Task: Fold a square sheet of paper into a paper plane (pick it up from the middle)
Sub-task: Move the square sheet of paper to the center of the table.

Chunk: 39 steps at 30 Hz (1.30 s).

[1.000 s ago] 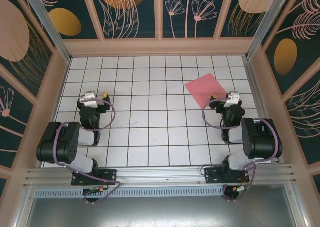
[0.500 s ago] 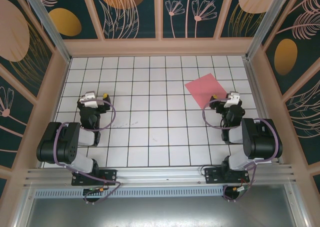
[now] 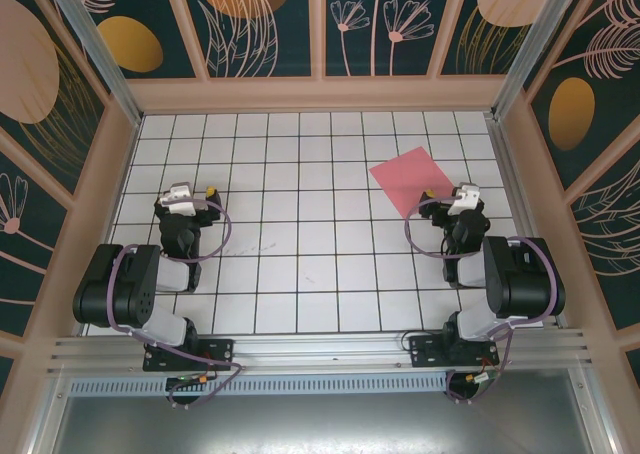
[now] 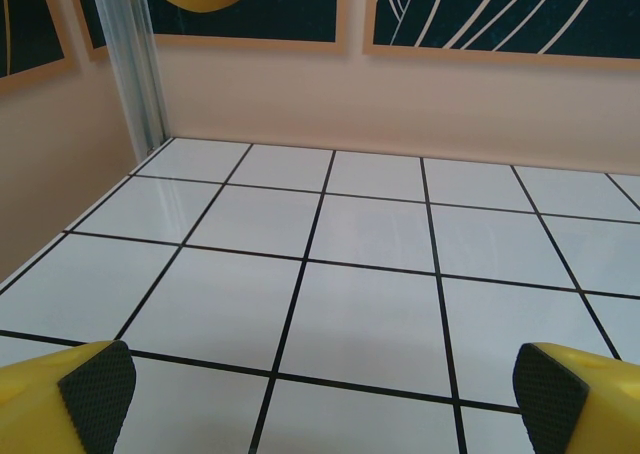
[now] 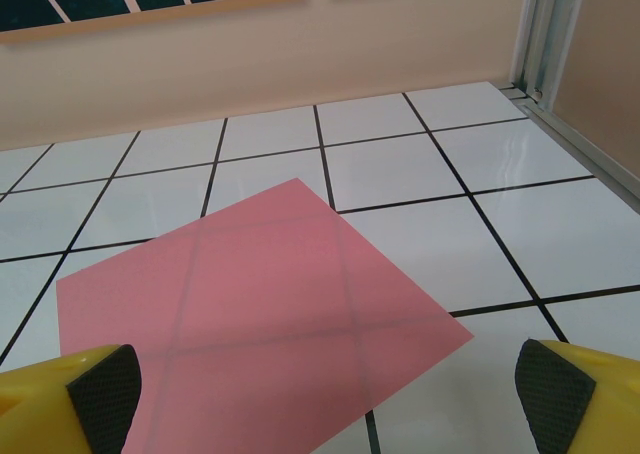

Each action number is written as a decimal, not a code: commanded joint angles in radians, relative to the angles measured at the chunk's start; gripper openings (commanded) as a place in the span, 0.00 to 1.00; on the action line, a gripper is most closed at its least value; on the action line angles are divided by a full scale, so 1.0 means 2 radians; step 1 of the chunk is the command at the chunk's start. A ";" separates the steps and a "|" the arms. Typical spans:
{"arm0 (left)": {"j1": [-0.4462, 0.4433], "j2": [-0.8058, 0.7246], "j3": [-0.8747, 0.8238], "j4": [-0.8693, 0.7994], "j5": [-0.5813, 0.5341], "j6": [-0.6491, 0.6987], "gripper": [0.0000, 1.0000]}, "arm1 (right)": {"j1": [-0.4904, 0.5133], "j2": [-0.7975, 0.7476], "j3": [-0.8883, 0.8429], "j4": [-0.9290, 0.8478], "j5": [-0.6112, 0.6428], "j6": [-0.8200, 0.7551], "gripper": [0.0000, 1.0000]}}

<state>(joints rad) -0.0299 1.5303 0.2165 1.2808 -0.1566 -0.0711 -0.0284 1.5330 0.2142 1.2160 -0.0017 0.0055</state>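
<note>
From above, seen whole: one square sheet of paper, pink-red, flat on the tiled table, in the far right part, just beyond the right gripper. Turned slantwise to the grid, nearest corner toward that gripper; equal sides, so no long axis. From the right wrist, seen closer: faintly see-through, with tile lines under it. Counted: one sheet, two grippers. Left gripper well apart, over bare tiles. Both spread wide, grasping nothing.
</note>
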 commanded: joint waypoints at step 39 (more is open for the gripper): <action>0.002 -0.323 0.242 -0.649 0.118 -0.295 0.99 | 0.023 0.007 0.331 -0.649 -0.158 0.192 0.90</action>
<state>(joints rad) -0.0299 0.8890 0.6537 0.1768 -0.0406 -0.6163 0.0132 1.5017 0.8192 -0.0525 -0.2272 0.3996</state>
